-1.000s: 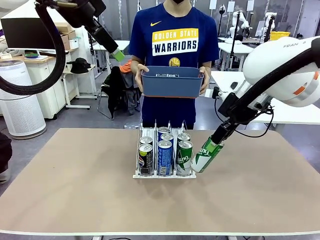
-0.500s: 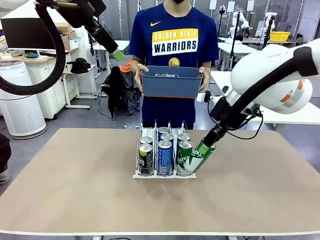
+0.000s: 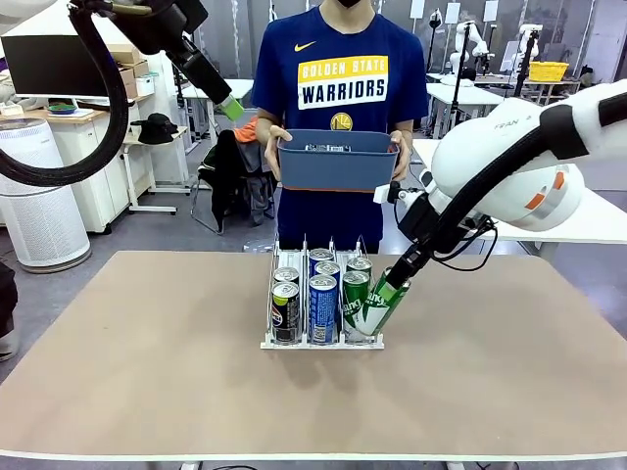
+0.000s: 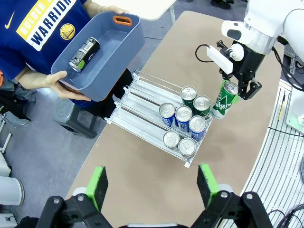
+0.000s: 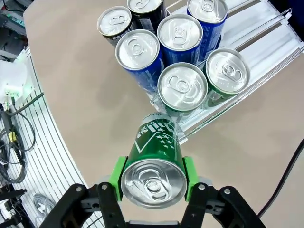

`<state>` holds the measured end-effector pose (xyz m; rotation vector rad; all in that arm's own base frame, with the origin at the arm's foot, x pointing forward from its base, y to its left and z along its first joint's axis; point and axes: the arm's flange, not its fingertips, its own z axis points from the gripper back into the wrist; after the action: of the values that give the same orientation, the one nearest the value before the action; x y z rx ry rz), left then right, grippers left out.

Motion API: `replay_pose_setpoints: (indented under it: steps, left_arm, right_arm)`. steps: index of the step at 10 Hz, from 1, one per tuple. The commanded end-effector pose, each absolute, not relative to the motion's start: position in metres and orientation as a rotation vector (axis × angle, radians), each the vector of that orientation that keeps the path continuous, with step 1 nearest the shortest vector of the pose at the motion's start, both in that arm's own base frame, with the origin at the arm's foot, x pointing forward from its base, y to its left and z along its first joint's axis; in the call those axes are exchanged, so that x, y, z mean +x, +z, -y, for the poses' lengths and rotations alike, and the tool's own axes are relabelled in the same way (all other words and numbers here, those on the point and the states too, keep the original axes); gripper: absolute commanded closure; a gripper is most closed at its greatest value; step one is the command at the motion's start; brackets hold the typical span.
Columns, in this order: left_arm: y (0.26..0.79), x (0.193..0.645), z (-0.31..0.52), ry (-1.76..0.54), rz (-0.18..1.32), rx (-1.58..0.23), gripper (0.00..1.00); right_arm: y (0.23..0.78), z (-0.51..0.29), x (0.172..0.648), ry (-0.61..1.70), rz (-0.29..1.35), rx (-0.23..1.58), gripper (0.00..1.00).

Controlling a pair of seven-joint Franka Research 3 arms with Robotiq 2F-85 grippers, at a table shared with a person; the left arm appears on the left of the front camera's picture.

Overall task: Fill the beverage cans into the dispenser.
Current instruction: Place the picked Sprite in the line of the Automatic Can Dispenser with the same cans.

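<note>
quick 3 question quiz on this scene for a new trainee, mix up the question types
1. True or false: the left gripper is holding something.
2. The green can in the right gripper is: A) upright in a lane, B) tilted beside the dispenser, next to its green row, C) lying in the bin.
3. How many cans stand in the dispenser?

Key: 1 false, it is open and empty. 2 B. 3 seven: two black, three blue, two green.
</note>
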<state>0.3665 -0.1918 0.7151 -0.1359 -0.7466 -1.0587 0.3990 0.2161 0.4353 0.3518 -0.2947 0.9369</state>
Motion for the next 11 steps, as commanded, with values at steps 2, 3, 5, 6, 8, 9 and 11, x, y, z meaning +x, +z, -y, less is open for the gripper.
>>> replay_pose_setpoints:
  steps: [2,3,5,6,8,9,11]
  left_arm:
    - [0.715,0.367,0.191,-1.055,0.746,-0.133,0.0]
    - [0.715,0.367,0.191,-1.055,0.746,-0.133,0.0]
    - [0.715,0.367,0.191,-1.055,0.746,-0.133,0.0]
    - [0.715,0.367,0.191,-1.055,0.746,-0.133,0.0]
    - [0.715,0.367,0.191,-1.055,0.746,-0.133,0.0]
    - [0.715,0.367,0.191,-1.055,0.746,-0.133,0.0]
    - [0.715,0.367,0.191,-1.055,0.746,-0.133,0.0]
  right_arm:
    - [0.436,-0.224,0.422,0.97,0.417,0.368,0.42]
    - [0.434,-0.229,0.426,0.973,0.437,0.376,0.42]
    - [0.438,-0.23,0.432,1.004,0.42,0.386,0.42]
    - [0.432,-0.235,0.434,1.001,0.428,0.393,0.42]
    - [0.425,-0.238,0.442,1.018,0.435,0.363,0.42]
    - [0.421,-0.242,0.446,1.034,0.424,0.363,0.42]
    - [0.419,-0.248,0.45,1.037,0.435,0.315,0.42]
